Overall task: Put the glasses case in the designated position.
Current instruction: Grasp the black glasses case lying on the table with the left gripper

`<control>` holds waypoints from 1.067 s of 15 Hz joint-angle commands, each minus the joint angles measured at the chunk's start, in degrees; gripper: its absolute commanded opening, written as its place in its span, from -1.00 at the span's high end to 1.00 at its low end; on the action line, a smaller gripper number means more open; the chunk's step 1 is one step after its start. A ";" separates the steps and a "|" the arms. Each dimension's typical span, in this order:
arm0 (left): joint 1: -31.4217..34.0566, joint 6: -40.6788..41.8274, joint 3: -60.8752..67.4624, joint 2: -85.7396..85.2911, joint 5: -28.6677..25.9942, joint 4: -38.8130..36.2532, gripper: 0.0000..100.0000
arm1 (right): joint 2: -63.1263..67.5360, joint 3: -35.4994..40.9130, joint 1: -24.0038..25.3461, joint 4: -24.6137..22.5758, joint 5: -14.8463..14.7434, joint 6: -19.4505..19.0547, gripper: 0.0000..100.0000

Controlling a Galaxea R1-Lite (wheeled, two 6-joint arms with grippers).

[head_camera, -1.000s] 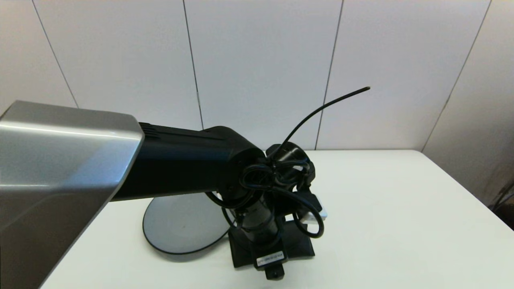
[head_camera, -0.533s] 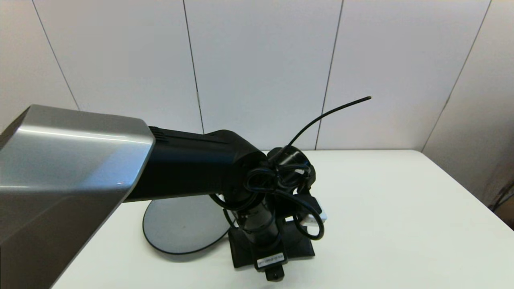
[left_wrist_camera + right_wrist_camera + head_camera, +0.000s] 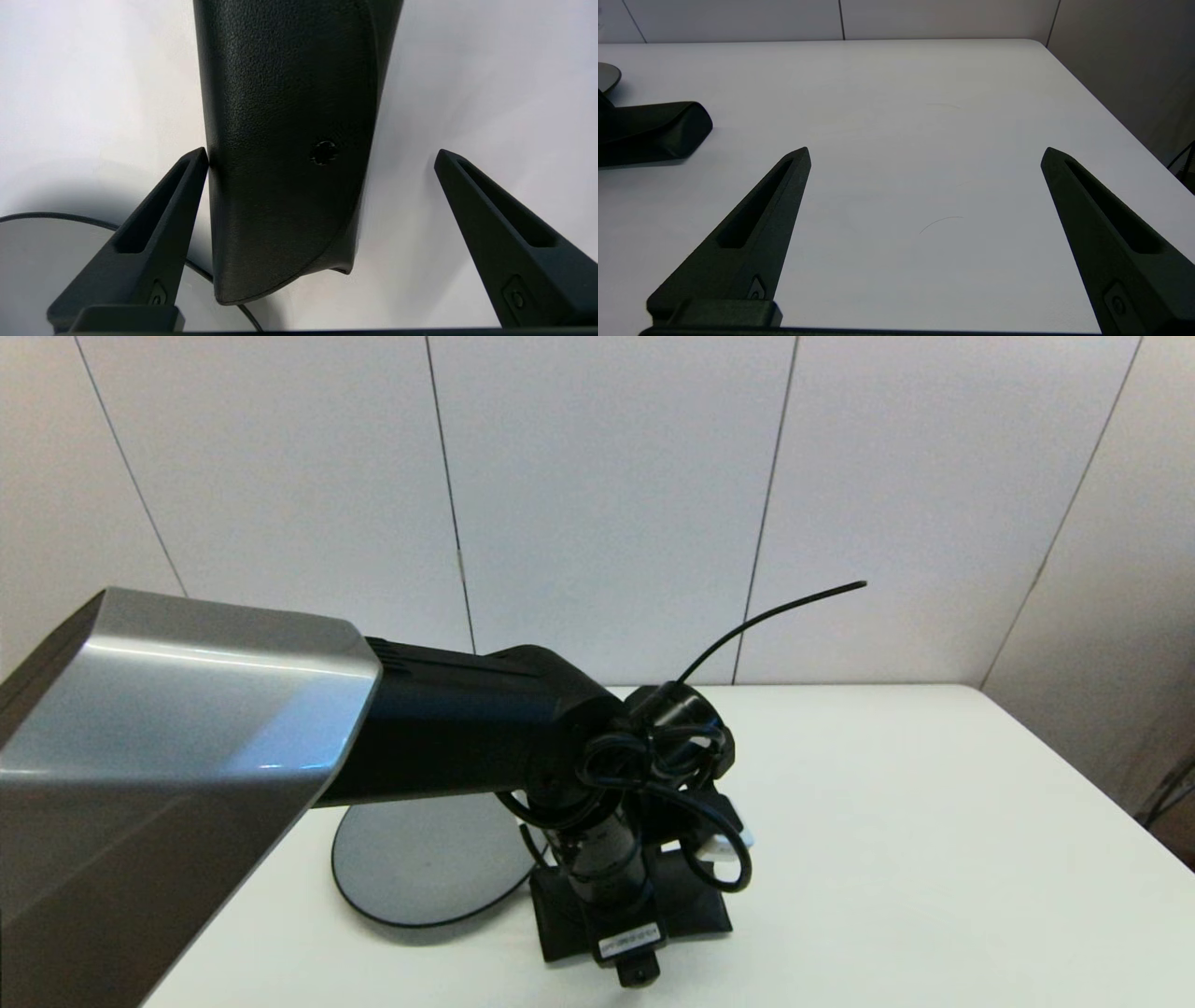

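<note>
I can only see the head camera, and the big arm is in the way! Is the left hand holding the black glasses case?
Observer: No. The left wrist view shows the left gripper open, with its fingers on either side of the glasses case. One is at the case's edge and the other is well clear.
Operator: Is the case on the plate?
Observer: It lies on the white table. One end reaches the plate rim, but I cannot tell if they touch.
Operator: Where's the other hand?
Observer: The right gripper is open above the table, away from the case.
</note>
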 commanded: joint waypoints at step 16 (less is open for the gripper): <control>-0.01 0.07 -0.05 -0.08 1.70 0.21 1.00 | 0.09 0.02 -0.02 0.06 -0.01 0.00 -1.00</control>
